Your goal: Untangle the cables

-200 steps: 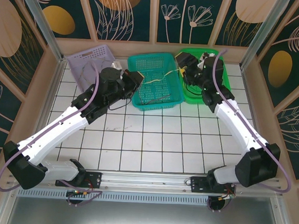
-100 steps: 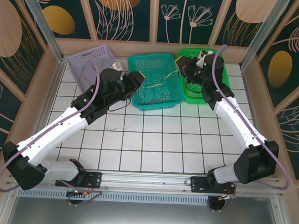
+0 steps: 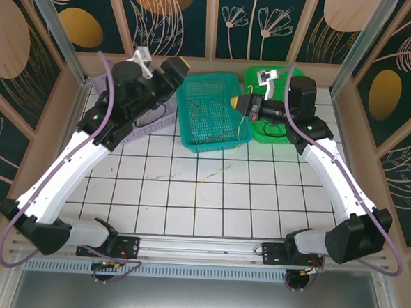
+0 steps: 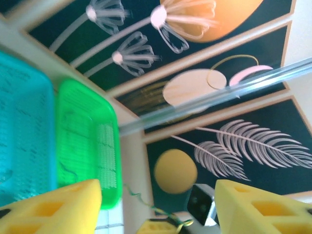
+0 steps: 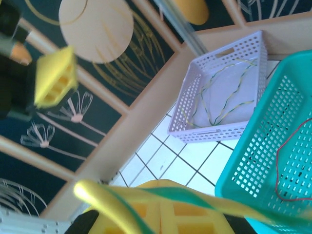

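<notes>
My right gripper (image 3: 234, 103) hangs over the teal basket (image 3: 195, 90), shut on a yellow-green cable (image 3: 222, 165) that trails down over the basket's front rim onto the tiles. In the right wrist view the cable (image 5: 204, 194) crosses the closed yellow fingers (image 5: 146, 219). More thin cables (image 3: 211, 126) lie in the teal basket, among them a red one (image 5: 292, 163). Another yellow-green cable (image 5: 222, 100) lies in the lilac basket (image 5: 195, 129). My left gripper (image 3: 176, 63) is raised between the lilac and teal baskets, open, with nothing between its fingers (image 4: 58, 209).
A green basket (image 3: 285, 134) stands at the back right, behind my right arm. The three baskets line the back wall. White tiles spread out in front of them. Panelled walls close in the sides and back.
My left arm has swung up and back to the left and its gripper has opened. My right gripper has shut on the yellow-green cable and moved left from the green basket over the teal one.
</notes>
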Available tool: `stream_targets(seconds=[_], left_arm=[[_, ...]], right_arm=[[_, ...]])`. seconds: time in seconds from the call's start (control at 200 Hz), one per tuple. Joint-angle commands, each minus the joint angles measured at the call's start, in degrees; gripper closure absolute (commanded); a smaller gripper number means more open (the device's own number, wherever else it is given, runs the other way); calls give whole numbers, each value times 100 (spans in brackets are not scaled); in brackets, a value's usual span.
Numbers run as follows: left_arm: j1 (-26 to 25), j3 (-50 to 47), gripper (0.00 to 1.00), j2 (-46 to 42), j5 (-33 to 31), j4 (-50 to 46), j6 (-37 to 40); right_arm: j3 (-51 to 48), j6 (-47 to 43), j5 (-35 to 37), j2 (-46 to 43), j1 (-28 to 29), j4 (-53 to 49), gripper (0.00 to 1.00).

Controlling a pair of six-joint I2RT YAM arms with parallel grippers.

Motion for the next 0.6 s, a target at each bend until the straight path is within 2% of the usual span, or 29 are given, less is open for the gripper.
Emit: stream_targets(seconds=[0.0,0.095,0.19,0.375,0.5,0.596], left_arm=[[-26,85,44,591,1256,669,-984],[-104,252,44,955,1665,760,-1207],[-198,284,43,1197,1948,949,-1487],[-260,-212,35,1238,1987,1645,-2031],[-256,-399,34,1346,2065,2223,-2427],[-256,-348,36,1464,2094,2293,-2471]], right_arm=[[-27,-1303,-526,-94,26,162,100],[106,-1615,-809,101,31,246,100],[304,-1491,-1239,357,54,500,100],[598,-778,-1975,715,188,994,100],[738,-823,-2089,853,407,817,100],[771,-871,-2083,906,505,719,100]])
